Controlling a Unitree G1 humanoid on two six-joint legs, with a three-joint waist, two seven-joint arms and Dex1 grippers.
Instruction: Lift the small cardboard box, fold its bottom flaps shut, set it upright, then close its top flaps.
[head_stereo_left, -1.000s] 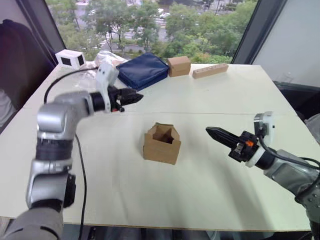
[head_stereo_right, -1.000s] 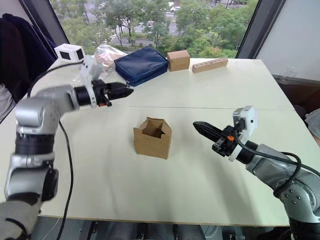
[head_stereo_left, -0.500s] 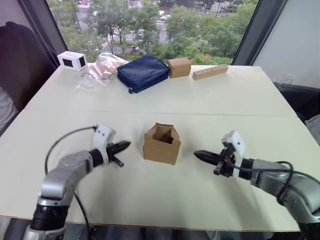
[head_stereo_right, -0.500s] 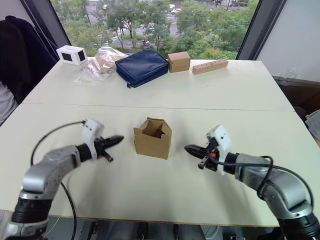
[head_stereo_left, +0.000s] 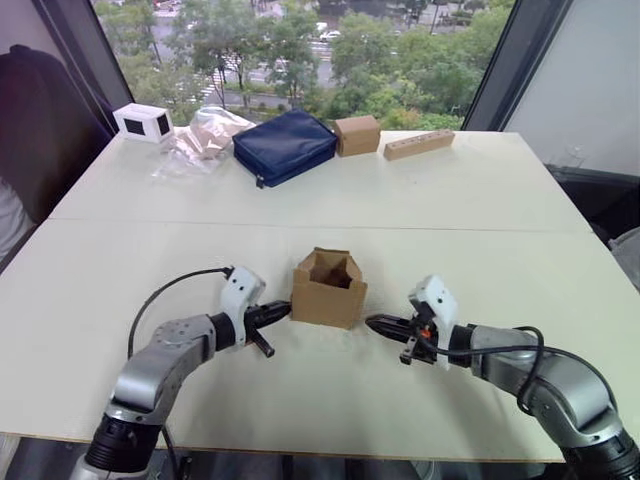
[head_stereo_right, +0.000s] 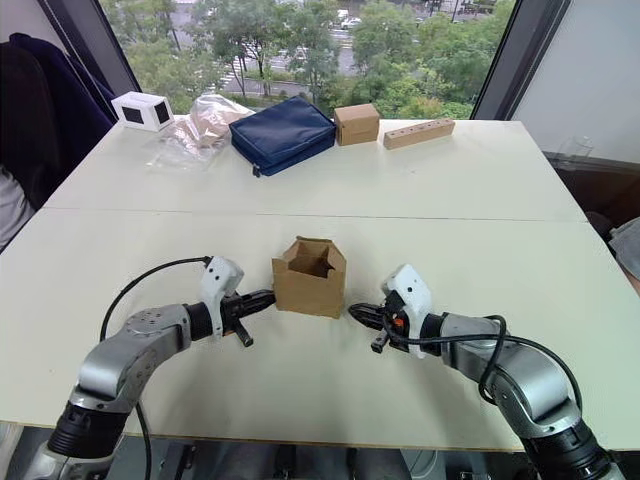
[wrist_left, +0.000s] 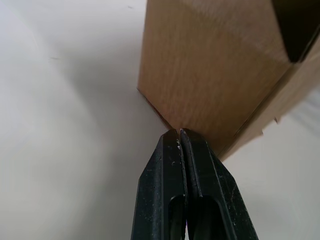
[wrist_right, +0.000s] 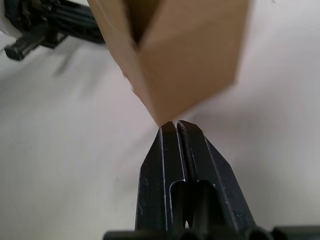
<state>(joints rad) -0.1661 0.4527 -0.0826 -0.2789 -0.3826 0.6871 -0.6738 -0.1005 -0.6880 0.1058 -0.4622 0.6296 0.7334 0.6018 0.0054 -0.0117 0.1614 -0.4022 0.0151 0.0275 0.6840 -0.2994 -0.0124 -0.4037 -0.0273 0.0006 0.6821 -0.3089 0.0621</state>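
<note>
Broadly, a wide pale bench (head_stereo_left: 480, 190) carries the scene. Along its far edge, well away from the work, lie a dark blue bag (head_stereo_left: 284, 143), a tidy closed brown cube (head_stereo_left: 358, 133) just beside it, a wooden block (head_stereo_left: 420, 142), a crinkled clear plastic bag (head_stereo_left: 205, 135) and a white box with a black window (head_stereo_left: 142, 121).

Near the middle of the bench's near half sits the small cardboard box (head_stereo_left: 328, 288), resting on the surface. Its open end faces up, so its axis from one flapped end to the other runs vertical. One broad side faces the robot, turned only a little. The top flaps (head_stereo_left: 332, 264) stand up around the dark opening, not folded in. The bottom flaps are hidden underneath, so their state cannot be told.

By my reading, the task is well along: the box already stands upright, and closing the top remains.

The left pincer (head_stereo_left: 281, 311) lies low at the box's left side, fingers clenched together on nothing, tips at or almost at the box's lower corner. The right pincer (head_stereo_left: 373, 322) lies low on the opposite side, also clenched empty, tips just short of the box's near corner.
</note>
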